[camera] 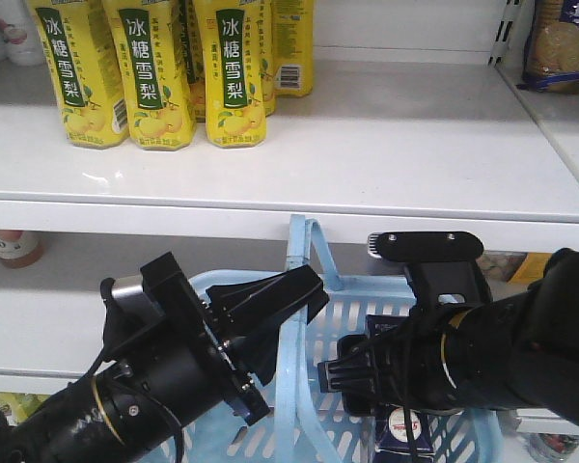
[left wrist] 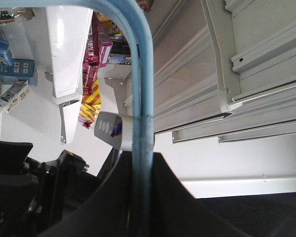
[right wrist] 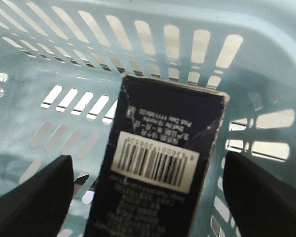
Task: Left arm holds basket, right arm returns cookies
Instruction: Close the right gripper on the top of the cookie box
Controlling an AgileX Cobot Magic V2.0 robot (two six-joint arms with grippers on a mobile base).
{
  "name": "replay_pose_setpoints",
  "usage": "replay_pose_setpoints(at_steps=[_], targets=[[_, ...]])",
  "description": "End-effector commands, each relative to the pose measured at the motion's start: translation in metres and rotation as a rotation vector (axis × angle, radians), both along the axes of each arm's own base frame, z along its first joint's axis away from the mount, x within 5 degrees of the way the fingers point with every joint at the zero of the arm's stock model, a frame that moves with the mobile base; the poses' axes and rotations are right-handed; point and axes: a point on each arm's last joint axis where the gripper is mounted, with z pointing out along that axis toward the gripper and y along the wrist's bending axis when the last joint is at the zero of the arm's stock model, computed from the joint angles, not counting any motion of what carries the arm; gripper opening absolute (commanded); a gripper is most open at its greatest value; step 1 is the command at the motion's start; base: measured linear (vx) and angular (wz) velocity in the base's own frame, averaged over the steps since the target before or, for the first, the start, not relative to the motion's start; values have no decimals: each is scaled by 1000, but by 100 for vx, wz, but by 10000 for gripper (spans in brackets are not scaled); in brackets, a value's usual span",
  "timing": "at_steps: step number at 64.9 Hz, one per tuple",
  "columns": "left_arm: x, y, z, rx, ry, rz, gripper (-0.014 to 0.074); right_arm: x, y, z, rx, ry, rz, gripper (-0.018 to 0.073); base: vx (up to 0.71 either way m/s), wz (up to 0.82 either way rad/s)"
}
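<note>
shelves (camera: 386,135) are standing behind. left gripper (camera: 291,295) is clamping the basket (camera: 362,316); right gripper (right wrist: 148,165) is gaping astride the cookies (right wrist: 163,128).

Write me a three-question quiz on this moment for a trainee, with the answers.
1. True or false: the left tool is shut on the handle of the basket.
2. Where are the cookies? A) on the white shelf B) inside the basket C) lifted clear of the basket in a tool
3. In one word, how does the right tool stand around the cookies?
Key: 1 true. 2 B. 3 open: its fingers sit either side of the box with gaps showing.
</note>
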Motion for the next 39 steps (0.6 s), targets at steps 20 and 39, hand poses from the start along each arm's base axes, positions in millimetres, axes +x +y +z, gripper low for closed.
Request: replay_pose_setpoints(at_steps=[20, 39], targets=[[1, 14, 39, -292, -168, 70, -3, 3, 1, 10, 23, -64, 15, 279, 0, 0], [1, 14, 39, -292, -168, 70, -3, 3, 0, 10, 13, -57, 12, -12, 0, 0]])
